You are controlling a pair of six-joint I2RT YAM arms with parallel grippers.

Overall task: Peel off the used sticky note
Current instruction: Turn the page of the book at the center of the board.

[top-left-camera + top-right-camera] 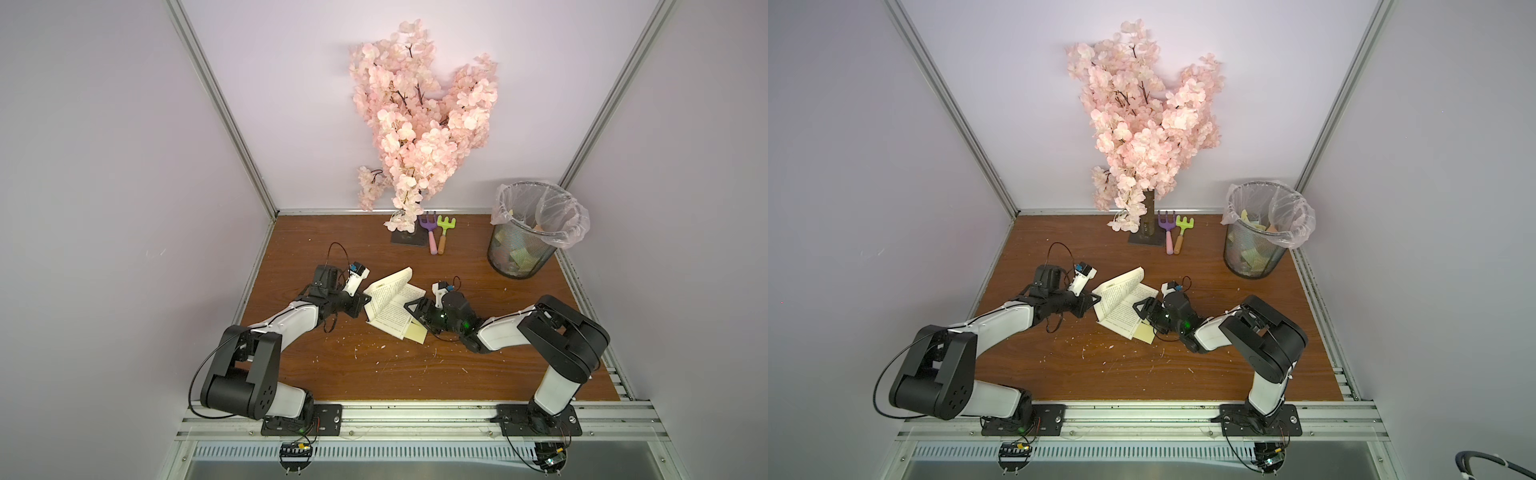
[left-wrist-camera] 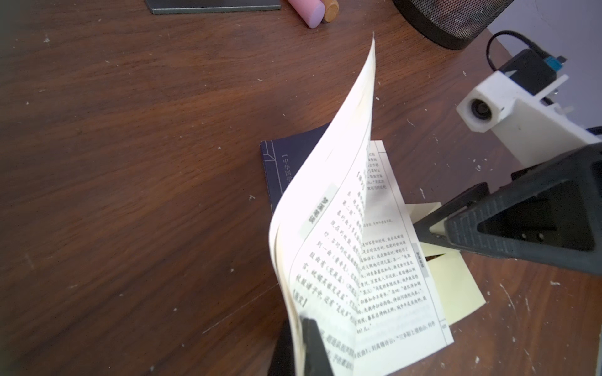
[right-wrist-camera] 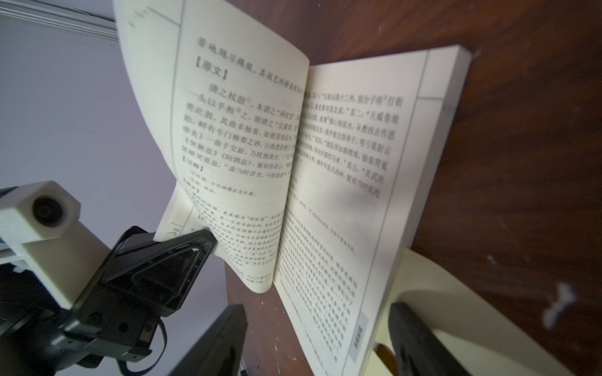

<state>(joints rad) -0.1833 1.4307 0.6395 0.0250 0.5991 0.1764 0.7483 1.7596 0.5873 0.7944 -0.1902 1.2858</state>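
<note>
Sticky note (image 1: 417,333), pale yellow, pokes from under the open book (image 1: 390,318) at its five o'clock corner. Left gripper (image 1: 365,306) pinches the lifted pages (image 1: 399,276); right gripper (image 1: 415,311) hangs wide at the note, empty. Approach step, I reckon. Next: close on its free edge and peel.

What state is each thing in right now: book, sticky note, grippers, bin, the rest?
book, open, lying flat.
lifted pages, raised off the book, curved.
sticky note, poking out from under the book, not gripped.
left gripper, shut on the lifted pages.
right gripper, open, over the sticky note at the book's edge.
bin, upright, lined, paper scraps inside.
toy rakes, lying flat.
</note>
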